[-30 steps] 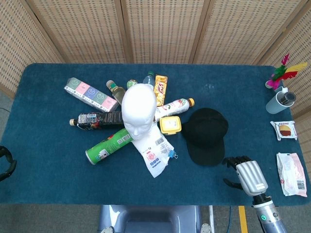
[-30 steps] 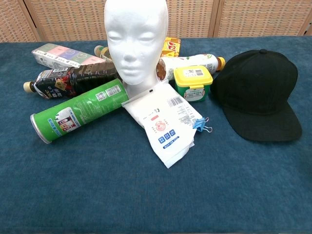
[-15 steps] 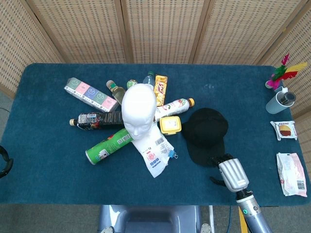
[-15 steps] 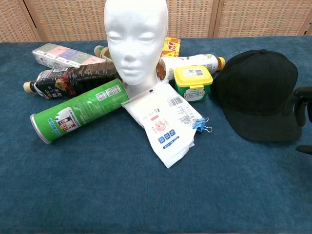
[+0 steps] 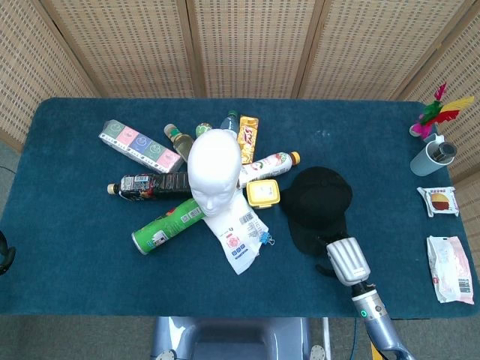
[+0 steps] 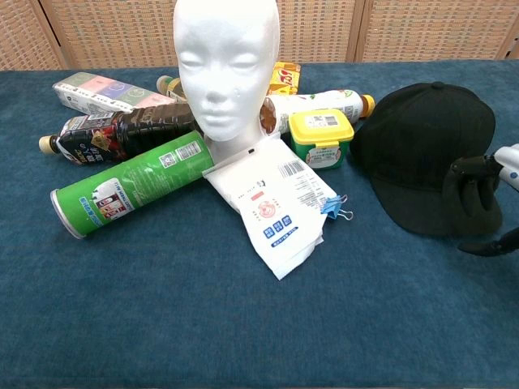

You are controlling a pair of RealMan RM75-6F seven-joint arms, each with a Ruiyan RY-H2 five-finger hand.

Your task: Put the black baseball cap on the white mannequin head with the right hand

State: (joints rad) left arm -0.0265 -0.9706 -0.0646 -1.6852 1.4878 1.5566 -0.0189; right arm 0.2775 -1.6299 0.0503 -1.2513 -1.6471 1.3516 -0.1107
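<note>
black baseball cap (image 5: 320,205) lies flat on the blue tablecloth (image 5: 75,255), right of the white mannequin head (image 5: 214,169), with its brim toward the near edge. the right hand (image 5: 343,259) is at the near right corner of the brim, dark fingers (image 6: 469,188) curled over the brim's edge and touching it; whether they actually pinch the fabric cannot be told.

the head view alone shows the hand's silver back and forearm, the far right items and a dark piece of the left hand (image 5: 3,259) at the left edge, its state unclear. the chest view alone shows the fingers from the side, hooked over the brim, and the mannequin's face.

half a second ago the right hand was a little further right, with the fingers only at the brim's right edge; now it sits closer in and the fingers overlap the brim. the cap has not shifted.

counted: one cap, one mannequin head, one green can (image 5: 166,224), one dark drink bottle (image 5: 148,184), one white bottle with an orange cap (image 5: 268,163), one yellow-lidded tub (image 5: 262,193), one white pouch (image 5: 238,234) with a blue binder clip (image 6: 336,207), one long multicoloured box (image 5: 139,145), one grey cup (image 5: 431,157), one feather shuttlecock (image 5: 433,114), two snack packets (image 5: 440,199) on the right.
</note>
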